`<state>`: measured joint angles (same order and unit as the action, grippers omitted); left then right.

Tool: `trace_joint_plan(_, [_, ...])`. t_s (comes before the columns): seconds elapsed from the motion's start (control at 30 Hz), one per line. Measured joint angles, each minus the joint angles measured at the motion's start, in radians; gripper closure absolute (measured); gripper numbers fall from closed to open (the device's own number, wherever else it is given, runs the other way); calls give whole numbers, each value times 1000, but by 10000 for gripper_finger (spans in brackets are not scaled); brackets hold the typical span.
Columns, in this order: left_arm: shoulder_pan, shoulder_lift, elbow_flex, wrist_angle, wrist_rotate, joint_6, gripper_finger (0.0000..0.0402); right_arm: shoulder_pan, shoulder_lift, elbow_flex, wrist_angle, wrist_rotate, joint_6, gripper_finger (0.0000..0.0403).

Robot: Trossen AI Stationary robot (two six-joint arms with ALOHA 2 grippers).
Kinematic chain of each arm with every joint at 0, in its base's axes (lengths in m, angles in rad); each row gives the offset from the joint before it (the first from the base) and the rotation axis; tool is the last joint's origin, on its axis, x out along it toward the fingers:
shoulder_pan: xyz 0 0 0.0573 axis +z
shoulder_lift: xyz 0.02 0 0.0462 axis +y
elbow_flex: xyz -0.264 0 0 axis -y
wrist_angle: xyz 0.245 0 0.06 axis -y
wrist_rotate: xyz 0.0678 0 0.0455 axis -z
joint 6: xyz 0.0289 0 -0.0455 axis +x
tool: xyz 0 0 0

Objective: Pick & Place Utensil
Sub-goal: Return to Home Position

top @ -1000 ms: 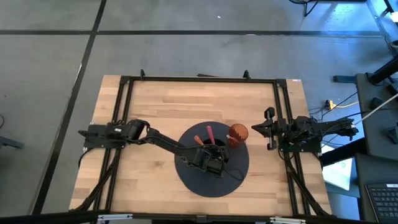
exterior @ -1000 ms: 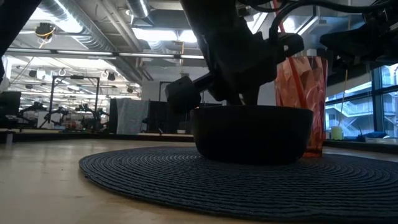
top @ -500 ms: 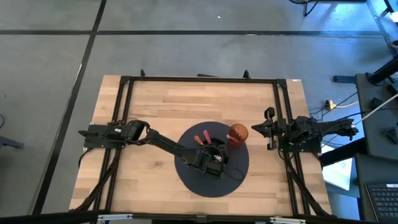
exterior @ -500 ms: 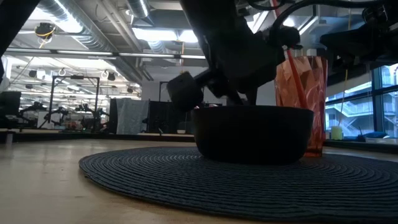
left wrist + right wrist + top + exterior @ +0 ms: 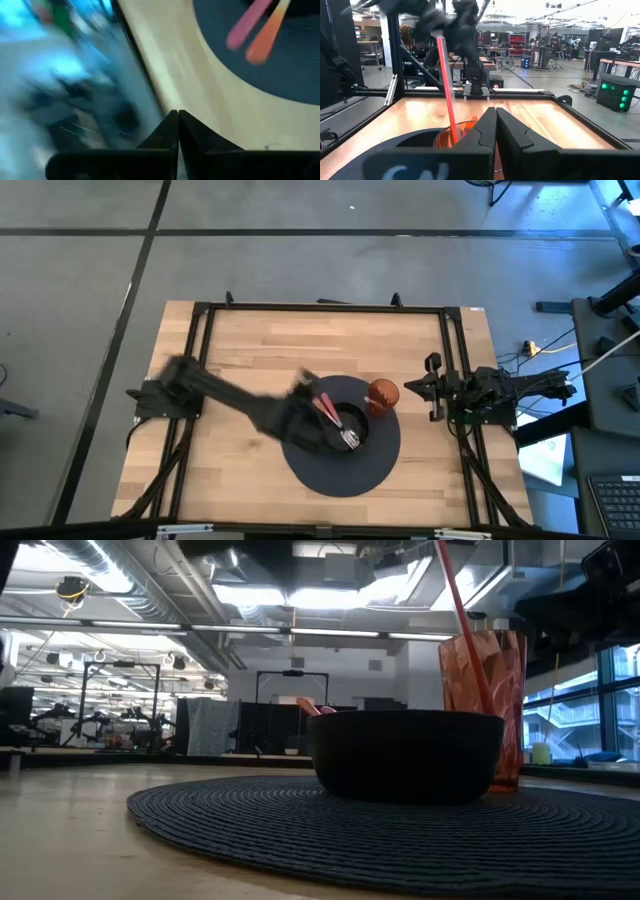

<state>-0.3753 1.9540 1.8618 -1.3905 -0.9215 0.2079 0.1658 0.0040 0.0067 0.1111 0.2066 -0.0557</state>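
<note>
left gripper (image 5: 178, 114): rising and pulling back, just off the black round bowl (image 5: 405, 755), on the side facing the left arm's base, above the rim of the mat; fingers pinched tip to tip, nothing in them

right gripper (image 5: 495, 114): well away from the bowl, out past the cup by the right arm's base; fingers pressed flat together too, holding nothing

pink-handled fork (image 5: 328, 410): inside the bowl, silver tines down in the middle, handle leaning up over the rim on the left arm's side

orange plastic spoon (image 5: 267, 32): also in the bowl, handle right alongside the fork's and poking out over the same bit of rim

translucent orange-brown plastic cup (image 5: 485, 705): upright, right next to the bowl on the right arm's side; can't tell if it actually touches

red-orange straw (image 5: 458, 610): standing in the cup, tilted, top end leaning over toward the bowl

dark round woven mat (image 5: 300, 830): flat under the bowl and the cup, sticking out all round the bowl

light wooden table (image 5: 250, 340): under the mat, bare boards on every side of the bowl
</note>
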Motion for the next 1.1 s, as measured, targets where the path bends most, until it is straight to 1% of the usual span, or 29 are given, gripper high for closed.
trace_joint_plan(0.03, [20, -54, -27, -35, 47, -103, 398, 0, 0, 0, -3, 0, 0, 393])
trace_joint_plan(0.1, [51, -170, -124, -28, 69, -210, 398, 0, 0, 0, -3, 2, -3, 393])
trace_joint_plan(0.13, [65, -233, -187, 12, 71, -221, 398, 0, 0, 0, -4, 2, 2, 393])
trace_joint_plan(0.2, [89, -362, -336, 160, 100, -193, 398, 0, 0, 0, -10, -7, 37, 393])
trace_joint_plan(0.27, [120, -498, -513, 395, 194, -101, 398, 0, 0, 0, -12, -23, 52, 393])
trace_joint_plan(0.33, [158, -635, -713, 696, 306, -9, 398, 0, 0, 0, -7, -27, 44, 393])
trace_joint_plan(0.4, [194, -759, -906, 1006, 384, 24, 398, 0, 0, 0, -5, -27, 36, 393])
trace_joint_plan(0.43, [213, -815, -989, 1131, 408, 27, 398, 0, 0, 0, -4, -30, 32, 395])
trace_joint_plan(0.5, [249, -920, -1123, 1282, 456, 23, 398, 0, 0, 0, -4, -55, 22, 398])
trace_joint_plan(0.6, [276, -1074, -1281, 1406, 557, -15, 398, 0, 0, 0, -4, -87, 18, 398])
trace_joint_plan(0.63, [271, -1125, -1323, 1442, 598, -27, 398, 0, 0, 0, -4, -87, 21, 398])
trace_joint_plan(0.7, [243, -1231, -1392, 1498, 636, -36, 398, 0, 0, 1, -4, -96, 22, 400])
trace_joint_plan(0.83, [189, -1422, -1476, 1581, 620, -29, 398, 0, 0, 15, -5, -124, 11, 400])
trace_joint_plan(0.93, [188, -1529, -1493, 1564, 622, -43, 398, 0, 0, 29, -18, -132, 1, 401])
trace_joint_plan(1.03, [189, -1619, -1495, 1500, 540, -60, 398, 0, 0, 41, -34, -141, 28, 401])
trace_joint_plan(1.1, [190, -1688, -1495, 1425, 509, -45, 398, 0, 0, 42, -37, -166, 33, 401])
